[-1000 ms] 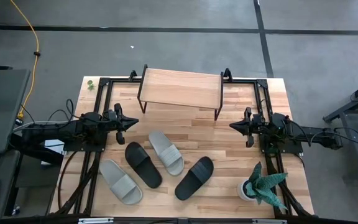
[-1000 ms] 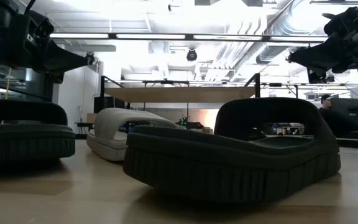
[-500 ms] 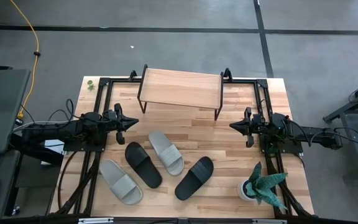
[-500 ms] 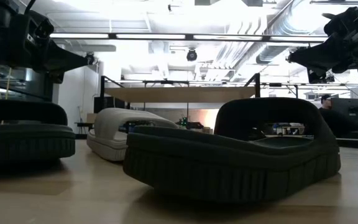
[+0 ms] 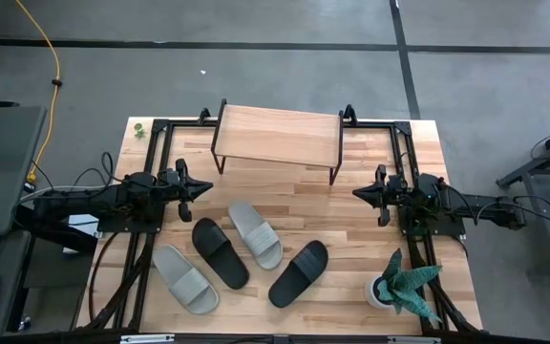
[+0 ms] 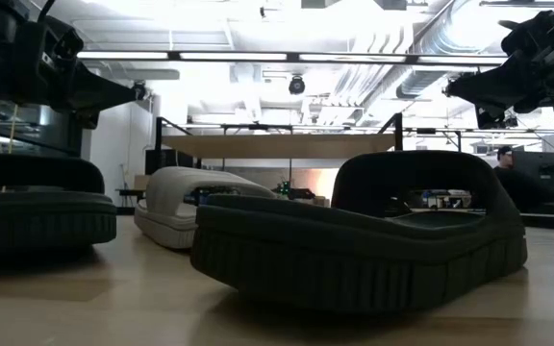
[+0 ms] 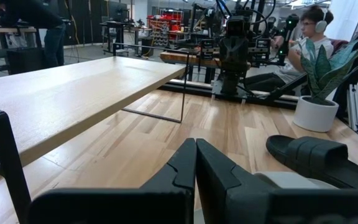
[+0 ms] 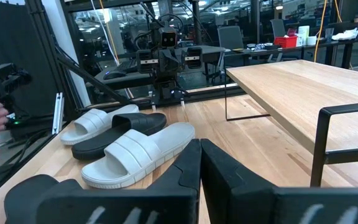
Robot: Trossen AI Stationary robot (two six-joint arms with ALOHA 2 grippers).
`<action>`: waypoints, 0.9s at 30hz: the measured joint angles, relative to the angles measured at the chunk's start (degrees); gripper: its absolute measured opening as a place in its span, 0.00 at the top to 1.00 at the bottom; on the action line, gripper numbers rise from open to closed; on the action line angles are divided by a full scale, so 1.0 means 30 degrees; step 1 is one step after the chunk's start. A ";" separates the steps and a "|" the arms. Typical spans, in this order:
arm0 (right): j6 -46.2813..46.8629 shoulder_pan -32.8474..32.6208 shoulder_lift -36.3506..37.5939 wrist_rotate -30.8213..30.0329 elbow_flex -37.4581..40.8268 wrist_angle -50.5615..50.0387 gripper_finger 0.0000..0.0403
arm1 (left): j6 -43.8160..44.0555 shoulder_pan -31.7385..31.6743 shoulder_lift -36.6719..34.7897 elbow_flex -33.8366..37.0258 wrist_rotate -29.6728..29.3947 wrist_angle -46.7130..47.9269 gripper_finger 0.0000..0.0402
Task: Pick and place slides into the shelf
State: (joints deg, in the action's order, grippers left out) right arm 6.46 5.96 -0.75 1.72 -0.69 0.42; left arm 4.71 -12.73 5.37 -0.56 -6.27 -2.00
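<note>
Four slides [image 5: 239,255] unshelved near desk's front edge; shelf [image 5: 278,135] bare. Both claws closed, empty: left gripper [image 5: 208,187], right gripper [image 5: 355,193]. Advised: open wide, grasp nearest strap squarely.

The wooden table [image 5: 361,244] carries the shelf [image 5: 280,134] at its far edge, bare on top. Four slides lie toward the near edge: a grey one [image 5: 186,278], a black one [image 5: 220,251], a grey one [image 5: 255,234], a black one [image 5: 299,272]. A potted plant [image 5: 401,285] stands at the near right corner
</note>
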 joint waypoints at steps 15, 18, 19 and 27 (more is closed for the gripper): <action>-0.2216 0.0000 0.0000 -0.0006 0.0000 0.0003 1.00 | 0.0058 0.0000 0.0005 0.0000 -0.0070 -0.0007 1.00; -0.5015 0.0007 0.0000 -0.0476 0.0003 -0.0026 1.00 | 0.0087 0.0000 0.0006 0.0000 -0.0070 -0.0257 1.00; -0.5798 0.0007 0.0004 -0.0598 0.0004 -0.0019 1.00 | 0.0221 0.0000 0.0006 0.0000 -0.0068 -0.0366 1.00; -0.7579 0.0015 0.0004 -0.0707 0.0004 -0.0012 1.00 | 0.2876 0.0000 0.0006 0.0000 -0.0491 -0.0967 1.00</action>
State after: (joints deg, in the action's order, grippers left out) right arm -16.28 6.00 -0.74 -0.40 -0.68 0.38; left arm 13.34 -12.73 5.39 -0.56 -7.74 -4.90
